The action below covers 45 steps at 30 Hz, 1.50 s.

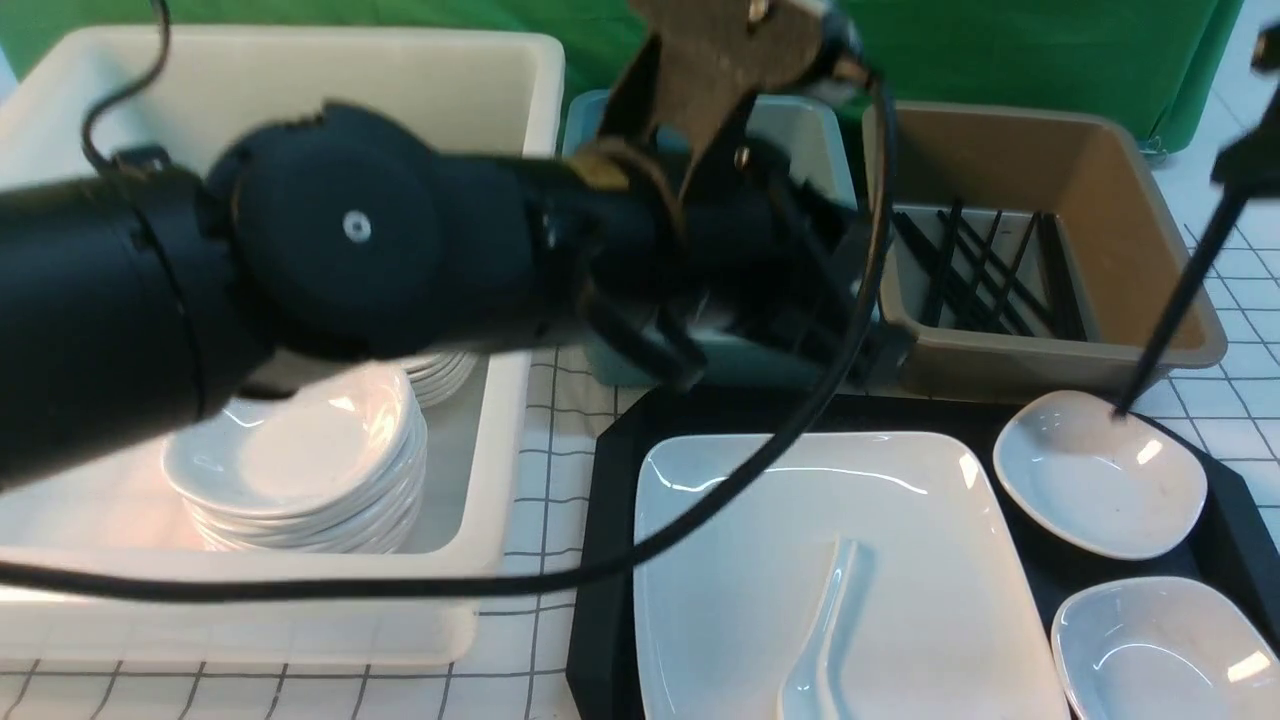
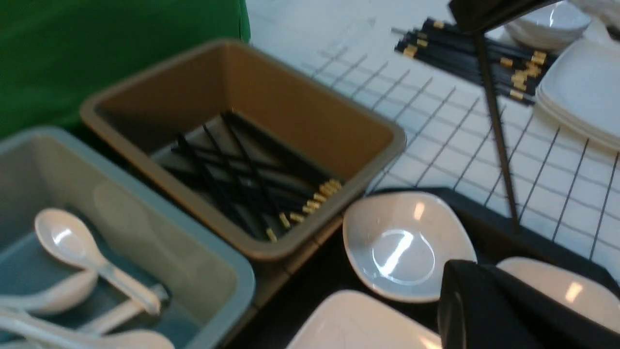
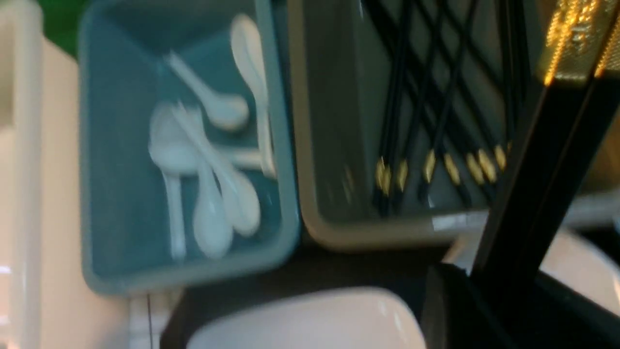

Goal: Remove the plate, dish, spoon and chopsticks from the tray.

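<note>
Right gripper [image 1: 1240,170] clamps chopsticks [image 1: 1169,320] above tray [image 1: 610,560]; next, release over brown bin [image 1: 1040,365] at desk's far edge; left gripper [image 1: 800,300] unclear

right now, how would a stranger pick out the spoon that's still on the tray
Find the black tray in the front view's lower right, then the large white square plate on it. The spoon lies on that plate, handle pointing away from the robot; it is the only spoon outside the blue bin.

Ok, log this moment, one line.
right gripper: shut on chopsticks, tips down near far dish | left arm: by blue bin | spoon: on plate, on tray
</note>
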Motion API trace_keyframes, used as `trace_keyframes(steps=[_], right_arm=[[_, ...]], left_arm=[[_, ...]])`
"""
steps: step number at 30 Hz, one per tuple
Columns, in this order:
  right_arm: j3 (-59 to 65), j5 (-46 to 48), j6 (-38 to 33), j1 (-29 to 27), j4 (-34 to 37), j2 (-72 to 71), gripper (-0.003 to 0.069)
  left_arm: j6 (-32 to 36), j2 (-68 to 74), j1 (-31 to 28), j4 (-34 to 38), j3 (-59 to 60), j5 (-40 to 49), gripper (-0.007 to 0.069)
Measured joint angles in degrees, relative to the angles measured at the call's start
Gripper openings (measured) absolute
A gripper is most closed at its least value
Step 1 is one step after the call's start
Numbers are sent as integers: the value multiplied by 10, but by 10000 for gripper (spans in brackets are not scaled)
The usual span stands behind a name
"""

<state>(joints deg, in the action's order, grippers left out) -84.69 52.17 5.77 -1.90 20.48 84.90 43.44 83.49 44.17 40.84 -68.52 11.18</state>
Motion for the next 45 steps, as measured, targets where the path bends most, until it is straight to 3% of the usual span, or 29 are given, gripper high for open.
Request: trace_keyframes(steps=[10,18,21,24,27,29,31,33,34,38,41,45], right_arm=[[-159,-78,-10,-3,1,202,123],[-184,-132,6,-3,2,324,127],[-184,-131,13,-3,3,341,176],[-186,-114,10,-3,3,345,290],[-203,-61,-38,-3,3,337,360],[-219,-6,-69,-3,3,323,368],[-236,48,-88,-3,3,301,351],[-251,113,-114,-3,4,271,281],[-254,143,-130,-3,5,243,206],[-227,164,-148,-3,5,163,43],[-157,169,-166,-3,6,81,8],[-35,173,-194,-3,6,-33,7]], left_arm=[[-7,0,0,-17,-20,44,-4],[-136,0,0,-110,-20,72,-4],[-193,0,0,-133,-20,85,-4],[-258,1,0,-161,-22,109,-4],[-335,19,0,-211,-52,183,-4],[-373,36,0,-236,-76,228,-4],[-402,63,0,-253,-109,286,-4],[-417,93,0,-259,-143,336,-4],[-430,123,0,-260,-166,370,-4],[-450,191,0,-261,-210,424,-1],[-453,244,0,-261,-238,445,23],[-454,289,1,-276,-254,444,127]])
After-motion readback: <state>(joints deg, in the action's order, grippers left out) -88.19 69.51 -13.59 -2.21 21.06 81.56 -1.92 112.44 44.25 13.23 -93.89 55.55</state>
